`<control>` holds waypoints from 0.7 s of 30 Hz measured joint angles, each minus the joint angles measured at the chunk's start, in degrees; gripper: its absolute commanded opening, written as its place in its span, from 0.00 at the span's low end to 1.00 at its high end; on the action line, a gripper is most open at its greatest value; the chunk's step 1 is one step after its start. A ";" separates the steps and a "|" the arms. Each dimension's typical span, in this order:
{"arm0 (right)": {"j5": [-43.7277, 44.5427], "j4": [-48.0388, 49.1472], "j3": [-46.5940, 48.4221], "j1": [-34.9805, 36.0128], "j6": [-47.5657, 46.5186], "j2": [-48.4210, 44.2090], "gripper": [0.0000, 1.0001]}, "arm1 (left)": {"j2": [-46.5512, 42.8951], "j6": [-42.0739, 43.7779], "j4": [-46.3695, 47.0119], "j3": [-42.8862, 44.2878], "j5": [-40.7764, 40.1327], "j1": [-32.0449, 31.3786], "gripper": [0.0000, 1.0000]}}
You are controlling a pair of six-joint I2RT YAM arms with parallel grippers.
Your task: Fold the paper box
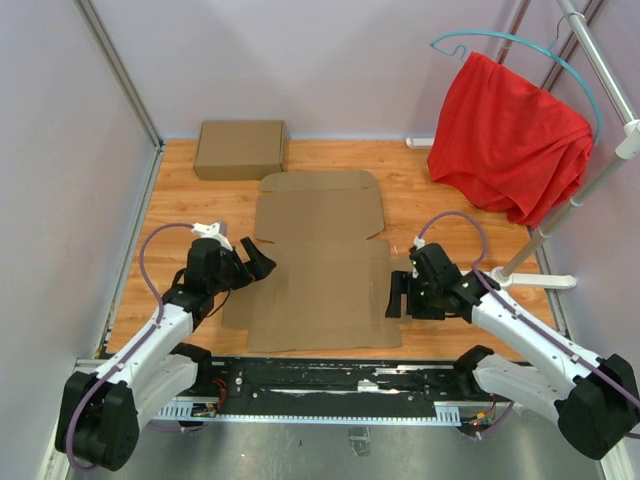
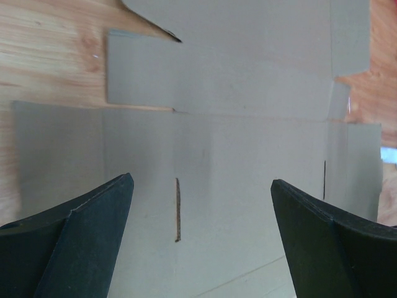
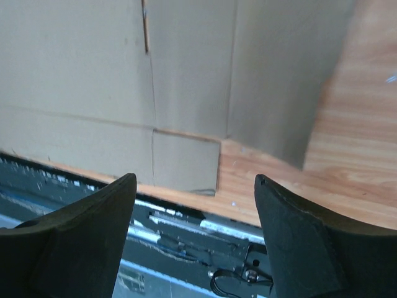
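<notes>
- We're looking at the paper box [image 1: 320, 265], and it lies fully unfolded. It is a flat die-cut sheet on the bench [image 1: 180, 190], spread between the two arms, with its near edge along the bench's front.
- It's plain brown corrugated cardboard, matte, with straight creases, stepped side flaps and a round-cornered flap at the far end (two thin dark slits show in the left wrist view).
- The left pincer [image 1: 256, 258] hangs over the sheet's left edge, its black tapered jaws spread as wide as they go, with nothing between them.
- The right pincer [image 1: 396, 296] is at the sheet's right edge, jaws well apart and gripping nothing. It doesn't touch the card.
- The bench is glossy orange wood grain. A closed flat brown carton [image 1: 240, 149] rests just beyond the sheet's far left corner, and a red cloth [image 1: 510, 135] droops from a teal hanger [image 1: 500, 40] at far right.
</notes>
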 measured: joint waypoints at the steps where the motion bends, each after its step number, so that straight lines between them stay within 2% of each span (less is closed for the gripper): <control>1: -0.61 -0.15 -0.90 0.98 0.13 -0.24 0.78 | 0.24 0.09 0.09 0.04 -1.05 -1.90 0.99; 11: -2.64 0.68 -8.76 6.29 5.81 -2.99 0.79 | 2.14 -0.13 0.11 0.24 -7.54 -11.41 0.99; 21: -4.35 6.84 -10.10 8.50 8.81 1.75 0.78 | 7.15 -1.03 1.27 0.24 -10.86 -16.17 0.99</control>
